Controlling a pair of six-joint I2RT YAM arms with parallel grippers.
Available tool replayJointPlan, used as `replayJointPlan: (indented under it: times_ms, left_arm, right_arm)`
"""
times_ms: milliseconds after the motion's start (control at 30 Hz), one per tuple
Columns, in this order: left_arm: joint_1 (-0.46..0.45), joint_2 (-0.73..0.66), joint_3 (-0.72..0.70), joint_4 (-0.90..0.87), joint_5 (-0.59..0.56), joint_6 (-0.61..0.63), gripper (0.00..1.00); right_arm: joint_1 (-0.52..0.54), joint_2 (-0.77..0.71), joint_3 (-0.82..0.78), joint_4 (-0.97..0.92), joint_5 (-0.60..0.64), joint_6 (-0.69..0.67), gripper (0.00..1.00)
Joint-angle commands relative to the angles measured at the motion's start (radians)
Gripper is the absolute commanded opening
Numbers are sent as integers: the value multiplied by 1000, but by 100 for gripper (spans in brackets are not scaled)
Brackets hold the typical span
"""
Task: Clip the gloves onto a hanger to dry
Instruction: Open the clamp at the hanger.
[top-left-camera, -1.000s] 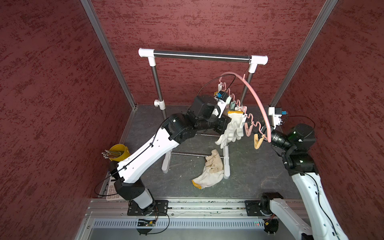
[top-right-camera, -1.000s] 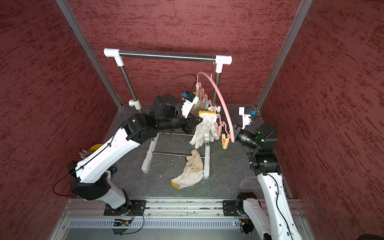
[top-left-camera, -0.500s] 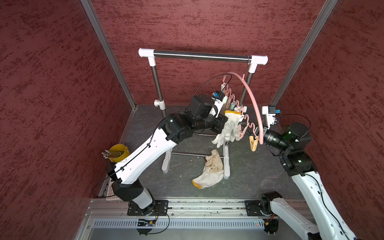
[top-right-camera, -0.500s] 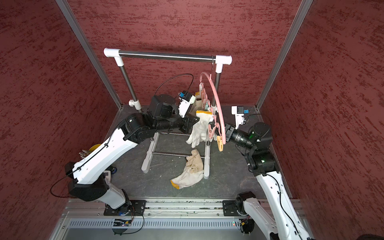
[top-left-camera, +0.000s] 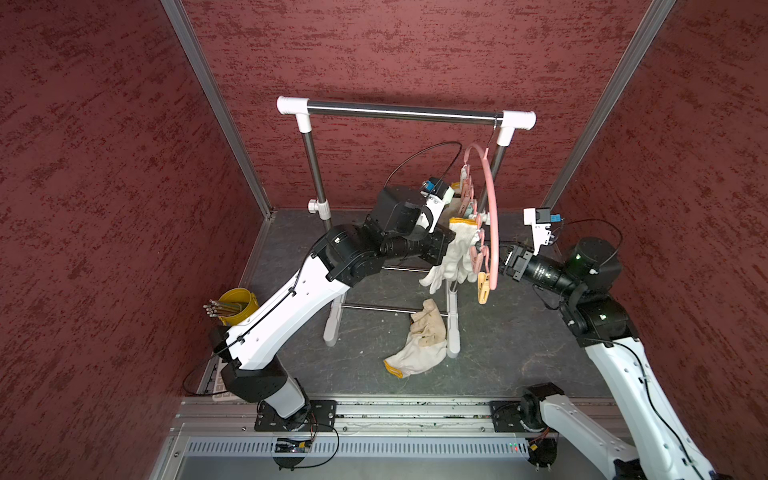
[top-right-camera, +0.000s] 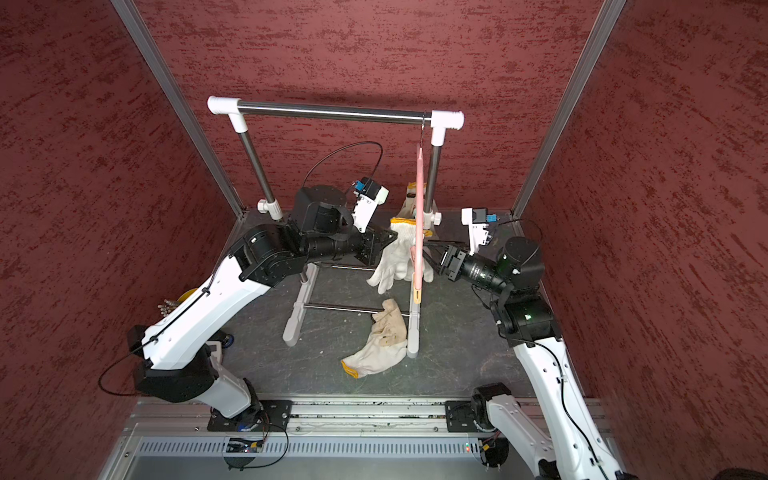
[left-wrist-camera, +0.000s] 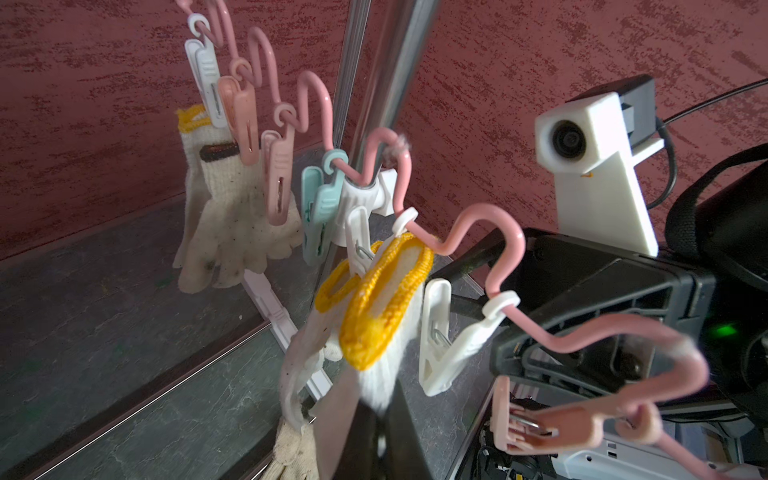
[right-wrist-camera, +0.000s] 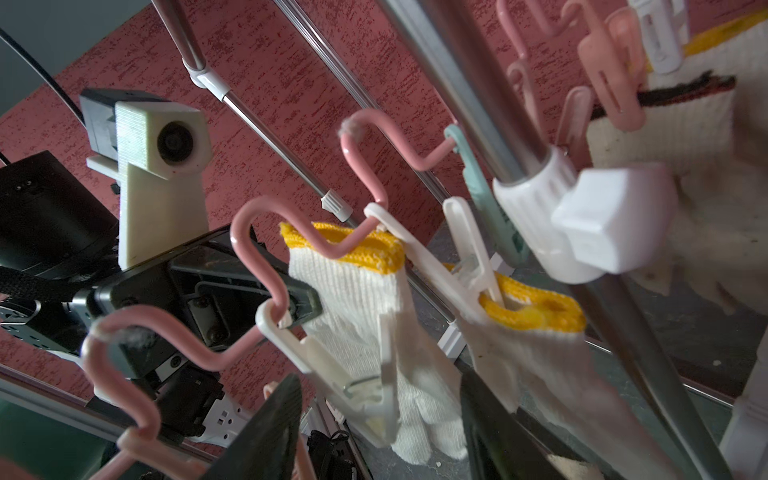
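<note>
pink plastic forms the curved clip hanger (top-left-camera: 493, 216), which hangs by its thin wire hook from the steel garment rack (top-left-camera: 399, 111), close to the rail's white corner joint in both top views. a clean white knitted glove (top-left-camera: 451, 259) with a yellow cuff hangs just beside the pink bar, fingers down. the left tool (top-right-camera: 390, 241) is pressed together on this glove a little below the cuff

a white clip (right-wrist-camera: 345, 374) dangling from the hanger lies against the glove's edge; whether its jaws bite the knit i cannot tell. the right tool (right-wrist-camera: 378, 380) reaches in from the far side of the bar, its fingers spread wide with that clip between them and neither finger touching it

further along the bar a second glove (right-wrist-camera: 536, 357) hangs by its yellow cuff from another white clip, right beside the rack's upright. beyond it a speckled, dirtier glove (left-wrist-camera: 232, 208) hangs from a pink clip (left-wrist-camera: 243, 120). a beige glove (top-left-camera: 419, 345) lies crumpled on the dark tabletop (top-left-camera: 519, 332), against the rack's white foot and under the hanging ones
</note>
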Motion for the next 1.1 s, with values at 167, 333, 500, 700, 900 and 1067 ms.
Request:
replayJointPlan:
  times_ms: [167, 333, 500, 700, 900, 1067]
  left_arm:
    - [5, 13, 24, -21, 2, -15, 0]
    - [5, 19, 26, -28, 0, -18, 0]
    - [5, 24, 33, -36, 2, -19, 0]
    - [3, 25, 34, -36, 2, -21, 0]
    - [4, 31, 44, -39, 4, -22, 0]
    - [4, 40, 56, -46, 4, -24, 0]
  right_arm:
    - [6, 36, 44, 30, -5, -31, 62]
    - [6, 53, 60, 52, -10, -23, 62]
    - [9, 55, 64, 66, -13, -11, 60]
    - [26, 23, 77, 31, 42, -33, 58]
    - [93, 25, 91, 11, 90, -47, 55]
    - [186, 63, 115, -15, 169, -80, 55]
